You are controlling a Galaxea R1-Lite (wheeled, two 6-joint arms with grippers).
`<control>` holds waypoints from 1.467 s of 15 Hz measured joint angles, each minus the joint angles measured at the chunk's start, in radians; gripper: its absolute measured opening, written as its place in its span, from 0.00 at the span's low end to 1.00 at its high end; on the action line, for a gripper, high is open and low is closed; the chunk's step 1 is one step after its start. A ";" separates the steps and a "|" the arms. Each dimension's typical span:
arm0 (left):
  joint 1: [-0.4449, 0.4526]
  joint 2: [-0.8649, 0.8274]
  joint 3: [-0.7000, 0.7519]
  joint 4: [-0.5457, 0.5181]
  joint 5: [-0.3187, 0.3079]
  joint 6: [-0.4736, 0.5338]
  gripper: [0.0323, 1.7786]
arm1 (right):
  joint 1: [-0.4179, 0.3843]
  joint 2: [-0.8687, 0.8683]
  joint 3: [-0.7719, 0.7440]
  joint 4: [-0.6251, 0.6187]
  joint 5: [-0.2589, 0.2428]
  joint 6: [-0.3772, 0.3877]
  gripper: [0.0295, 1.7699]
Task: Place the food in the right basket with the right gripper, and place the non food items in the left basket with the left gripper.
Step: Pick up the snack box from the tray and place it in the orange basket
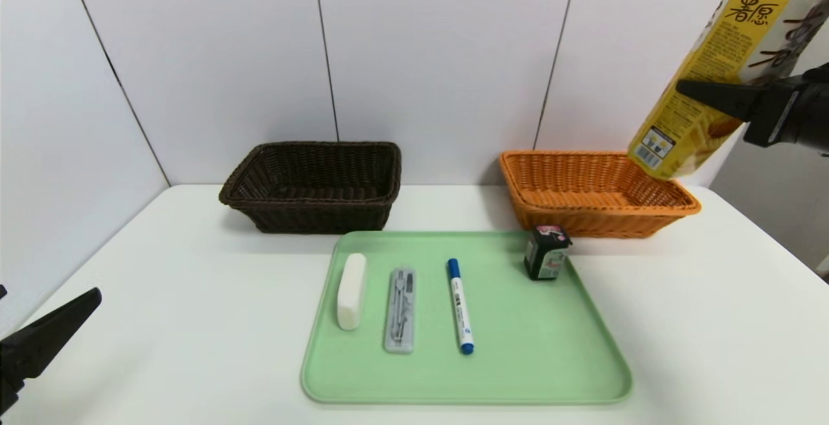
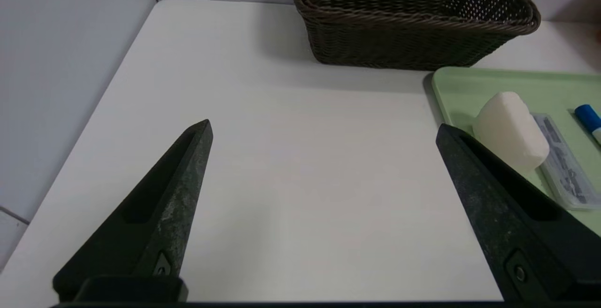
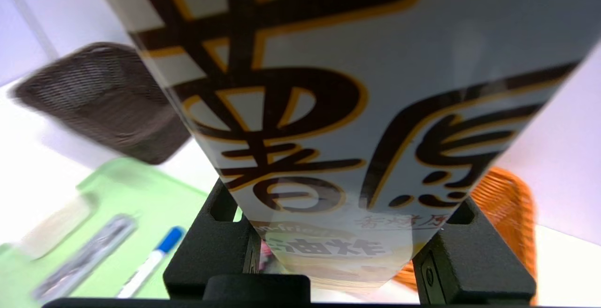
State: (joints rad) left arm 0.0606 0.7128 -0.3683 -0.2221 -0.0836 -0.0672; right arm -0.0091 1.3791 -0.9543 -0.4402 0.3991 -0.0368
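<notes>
Your left gripper was moving over the bare table at the left, its jaws spread wide with nothing between them. The dark brown basket held nothing you could see. On the green tray lay the white block, probably light and a little yielding, best pinched across its narrow width at the middle. Beside it was the drawing-tool case, likely stiff, slick and low, so you would have wanted its long edges. The marker, round and ready to roll, called for a grip across mid-barrel. The small black packet stood at the tray's far right corner, likely light; its sides offered the hold. The orange wicker basket showed no food inside. Above its right side, your right gripper was pinching the yellow carton, tilted in the air, probably light thin card that would crush if squeezed hard.
</notes>
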 joint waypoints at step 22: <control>-0.064 0.566 -0.371 -0.249 -0.100 -0.092 0.95 | -0.094 0.549 -0.398 -0.017 -0.182 -0.031 0.47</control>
State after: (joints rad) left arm -0.0032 1.2785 -0.7394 -0.4713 -0.1832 -0.1596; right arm -0.1030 1.9285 -1.3521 -0.4568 0.2172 -0.0681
